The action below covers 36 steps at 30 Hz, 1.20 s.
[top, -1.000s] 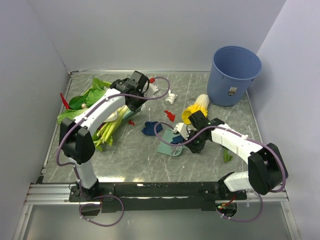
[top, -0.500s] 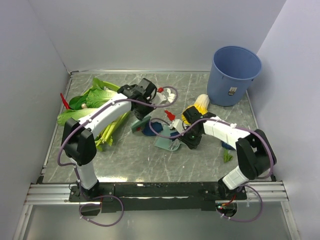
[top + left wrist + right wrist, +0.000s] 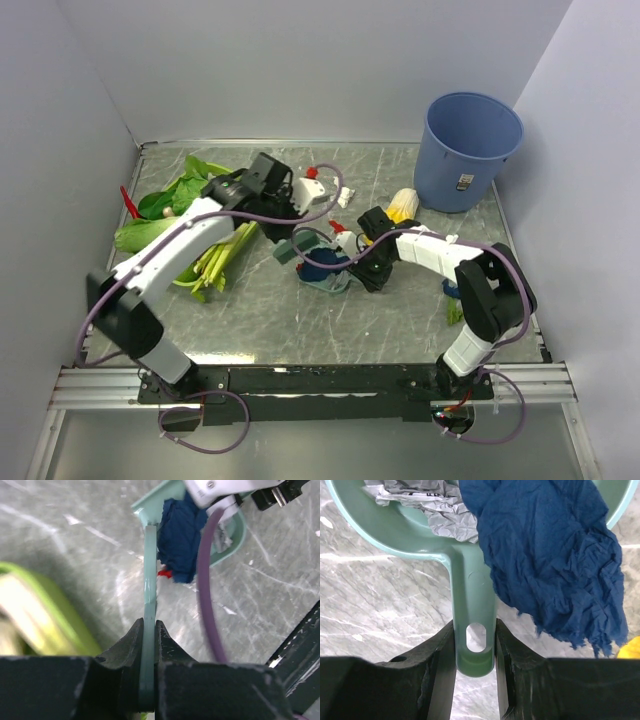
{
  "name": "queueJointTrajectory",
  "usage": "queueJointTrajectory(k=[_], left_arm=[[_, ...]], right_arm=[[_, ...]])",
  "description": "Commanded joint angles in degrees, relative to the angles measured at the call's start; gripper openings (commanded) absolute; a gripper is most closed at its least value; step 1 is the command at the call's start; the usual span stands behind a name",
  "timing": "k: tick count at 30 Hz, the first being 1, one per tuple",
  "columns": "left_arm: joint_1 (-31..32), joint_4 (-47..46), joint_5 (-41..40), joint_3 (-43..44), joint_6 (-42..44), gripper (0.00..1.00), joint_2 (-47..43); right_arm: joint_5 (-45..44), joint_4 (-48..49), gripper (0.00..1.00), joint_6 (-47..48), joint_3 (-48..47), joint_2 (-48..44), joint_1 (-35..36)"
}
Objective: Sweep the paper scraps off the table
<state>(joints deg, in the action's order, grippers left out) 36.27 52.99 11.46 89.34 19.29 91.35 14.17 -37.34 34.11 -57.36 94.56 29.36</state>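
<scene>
Mid-sweep at the worktop's middle: some scraps gathered, some still loose.
On the worktop (image 3: 400, 320), the right claw (image 3: 475, 630) is clenched on the dustpan (image 3: 415, 537) handle, and the left claw (image 3: 149, 627) is clamped on a thin teal sweeper (image 3: 150, 570). The right wrist view shows a dark blue wad (image 3: 550, 555) draped over the pan's rim and a white wad (image 3: 435, 505) inside. Overhead, a red scrap (image 3: 335, 227) and white scraps (image 3: 345, 197) lie toward the far edge, unswept.
</scene>
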Motion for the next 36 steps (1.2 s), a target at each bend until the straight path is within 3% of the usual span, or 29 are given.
queueJointTrajectory(k=[1, 6, 18, 31, 36], left_arm=[[-2.51, -1.76, -2.85, -0.75, 0.75, 0.01, -5.92], [-8.05, -0.08, -2.15, 0.84, -0.22, 0.01, -8.2], [-12.71, -3.42, -8.38, -1.36, -3.64, 0.01, -10.58], [-13.16, -11.06, -4.87, -2.42, -5.48, 0.01, -9.35], [-13.16, -14.93, -1.98, -3.29, -12.95, 0.01, -9.79]], right_arm=[[2.08, 4.02, 0.0, -1.41, 3.21, -4.82, 0.17], [4.37, 8.07, 0.0, -1.68, 7.26, -11.24, 0.17], [9.64, 16.69, 0.0, -2.64, 10.78, -21.43, -0.8], [14.48, 0.26, 0.0, -3.43, 0.15, -27.14, -4.04], [14.47, -8.7, 0.0, -7.04, -12.75, -24.79, -8.18]])
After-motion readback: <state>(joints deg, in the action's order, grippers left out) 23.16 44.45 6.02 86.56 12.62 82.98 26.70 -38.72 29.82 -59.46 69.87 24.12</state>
